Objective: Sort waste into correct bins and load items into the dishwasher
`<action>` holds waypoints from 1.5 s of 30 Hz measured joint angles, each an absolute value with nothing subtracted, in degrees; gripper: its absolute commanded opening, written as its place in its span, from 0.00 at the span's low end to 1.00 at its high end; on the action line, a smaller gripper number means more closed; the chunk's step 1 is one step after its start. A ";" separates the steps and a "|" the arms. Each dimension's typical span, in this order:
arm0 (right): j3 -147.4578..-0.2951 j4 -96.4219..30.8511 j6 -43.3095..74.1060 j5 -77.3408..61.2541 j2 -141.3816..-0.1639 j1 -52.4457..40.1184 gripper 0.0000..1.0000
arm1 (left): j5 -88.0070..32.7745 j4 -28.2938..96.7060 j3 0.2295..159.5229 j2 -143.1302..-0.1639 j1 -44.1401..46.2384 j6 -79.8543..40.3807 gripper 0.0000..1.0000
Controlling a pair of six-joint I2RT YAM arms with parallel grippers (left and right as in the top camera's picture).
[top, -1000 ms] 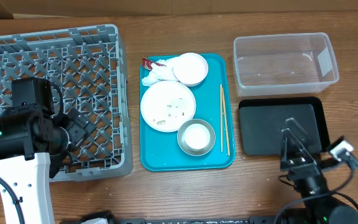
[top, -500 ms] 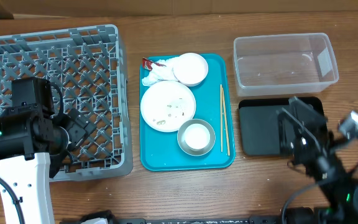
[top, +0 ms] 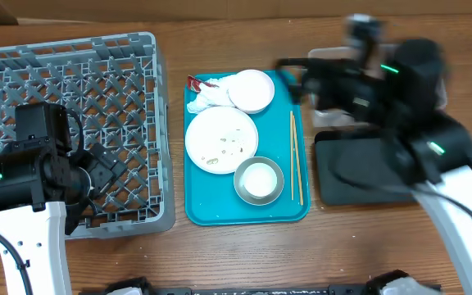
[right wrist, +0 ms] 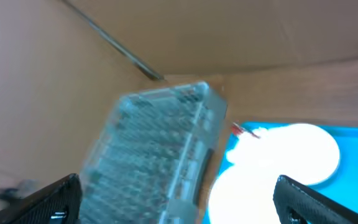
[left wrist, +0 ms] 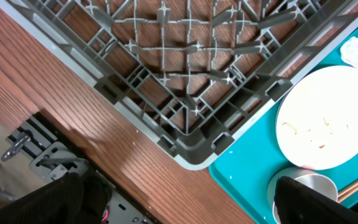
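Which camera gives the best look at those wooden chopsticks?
The overhead view: the chopsticks lie full length along the teal tray's right side. The left wrist view catches only one end at its edge; the blurred right wrist view shows none.

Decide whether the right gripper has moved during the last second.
Yes. The right gripper left the front of the black tray, swinging away and leftward toward the teal tray.
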State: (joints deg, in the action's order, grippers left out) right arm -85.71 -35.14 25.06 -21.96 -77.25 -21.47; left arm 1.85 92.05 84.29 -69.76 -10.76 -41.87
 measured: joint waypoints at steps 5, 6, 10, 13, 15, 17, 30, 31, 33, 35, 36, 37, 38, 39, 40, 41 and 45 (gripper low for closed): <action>-99.00 -40.64 16.67 -5.69 -94.61 -34.92 1.00 | 1.87 92.07 84.29 -69.76 -10.76 -41.87 1.00; -100.38 -39.94 15.70 -3.36 -97.10 -36.51 1.00 | 1.87 92.12 84.29 -69.76 -10.76 -41.87 1.00; -102.02 -33.36 13.47 2.52 -103.85 -40.38 1.00 | 1.85 92.09 84.29 -69.76 -10.76 -41.87 1.00; -102.08 -29.98 12.99 4.19 -107.13 -41.04 1.00 | 1.87 92.09 84.29 -69.76 -10.76 -41.87 1.00; -102.19 -29.21 12.58 4.95 -108.62 -40.88 1.00 | 1.87 92.09 84.29 -69.76 -10.76 -41.87 1.00; -102.45 -28.95 12.23 5.45 -110.39 -40.80 1.00 | 1.87 92.12 84.29 -69.76 -10.76 -41.87 1.00; -102.98 -23.70 3.95 6.39 -128.14 -40.82 0.72 | 1.87 92.09 84.29 -69.76 -10.76 -41.87 1.00; -102.98 -23.35 3.11 6.42 -128.92 -40.80 0.70 | 1.87 92.09 84.29 -69.76 -10.76 -41.87 1.00; -102.98 -23.18 1.91 6.42 -129.62 -40.82 0.68 | 1.87 92.09 84.29 -69.76 -10.76 -41.87 1.00; -102.98 -23.09 1.15 6.42 -129.78 -40.80 0.67 | 1.87 92.12 84.29 -69.76 -10.76 -41.87 1.00; -102.98 -23.00 0.91 6.39 -129.78 -40.80 0.66 | 1.87 92.12 84.29 -69.76 -10.76 -41.87 1.00; -102.98 -22.74 0.64 6.42 -129.80 -40.82 0.65 | 1.87 92.09 84.29 -69.76 -10.76 -41.87 1.00; -102.98 -22.22 0.40 6.42 -129.84 -40.82 0.65 | 1.87 92.09 84.29 -69.76 -10.76 -41.87 1.00; -102.98 -21.80 0.16 6.42 -129.97 -40.82 0.65 | 1.87 92.09 84.29 -69.76 -10.76 -41.87 1.00; -102.98 -21.69 -0.10 6.42 -130.15 -40.82 0.65 | 1.87 92.09 84.29 -69.76 -10.76 -41.87 1.00; -102.98 -21.50 -0.32 6.42 -130.32 -40.82 0.64 | 1.87 92.09 84.29 -69.76 -10.76 -41.87 1.00; -102.98 -21.21 -1.76 6.44 -131.92 -40.82 0.58 | 1.87 92.12 84.29 -69.76 -10.76 -41.87 1.00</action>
